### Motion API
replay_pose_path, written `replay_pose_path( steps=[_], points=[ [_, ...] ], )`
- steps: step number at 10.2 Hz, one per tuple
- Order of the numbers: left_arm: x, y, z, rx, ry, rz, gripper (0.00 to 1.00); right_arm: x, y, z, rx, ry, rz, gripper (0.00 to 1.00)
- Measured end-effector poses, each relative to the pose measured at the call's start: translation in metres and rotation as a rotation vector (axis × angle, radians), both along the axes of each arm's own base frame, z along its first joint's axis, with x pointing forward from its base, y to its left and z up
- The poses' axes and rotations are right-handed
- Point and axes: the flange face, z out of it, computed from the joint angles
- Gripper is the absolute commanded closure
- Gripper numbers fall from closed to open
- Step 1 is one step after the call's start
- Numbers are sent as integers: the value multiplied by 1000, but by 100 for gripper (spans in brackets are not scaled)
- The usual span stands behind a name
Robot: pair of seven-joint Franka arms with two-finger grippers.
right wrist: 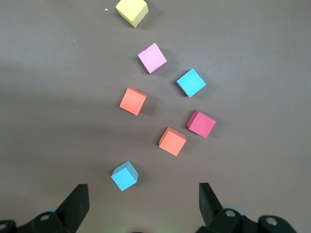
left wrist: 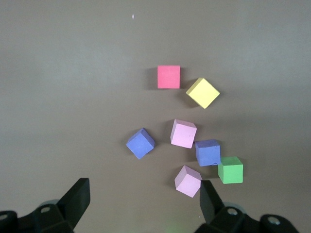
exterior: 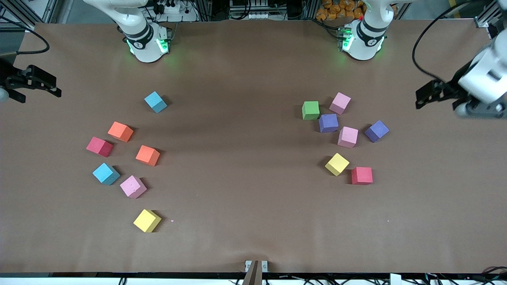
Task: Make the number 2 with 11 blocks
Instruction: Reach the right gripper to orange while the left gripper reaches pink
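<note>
Loose blocks lie in two groups; no digit 2 shows. Toward the right arm's end are several: a light blue block (exterior: 155, 101), two orange ones (exterior: 120, 131) (exterior: 147, 155), a red (exterior: 99, 146), another light blue (exterior: 105, 173), a pink (exterior: 133, 186) and a yellow (exterior: 147, 220). Toward the left arm's end are a green block (exterior: 311, 110), two pink (exterior: 340, 103) (exterior: 348, 137), two purple (exterior: 328, 123) (exterior: 376, 131), a yellow (exterior: 337, 164) and a red (exterior: 362, 175). My right gripper (exterior: 37, 88) (right wrist: 143, 194) and left gripper (exterior: 420, 99) (left wrist: 144, 194) are open, empty and held high over their table ends.
The brown table (exterior: 245, 178) has a wide bare strip between the two groups. The arm bases (exterior: 148, 41) (exterior: 362, 39) stand along the edge farthest from the front camera. A small bracket (exterior: 256, 266) sits at the nearest edge.
</note>
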Motion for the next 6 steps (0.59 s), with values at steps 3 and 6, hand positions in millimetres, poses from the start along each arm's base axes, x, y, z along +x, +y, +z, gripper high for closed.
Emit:
replay_pose_path(
  steps=[3,6],
  points=[
    [34,-2,-74,-11,88,-3,0,28,13,-43,4,40,24,0],
    [75,-2,-149,-36,56,7,0,61,54,-111,5,17,84,0]
  ],
)
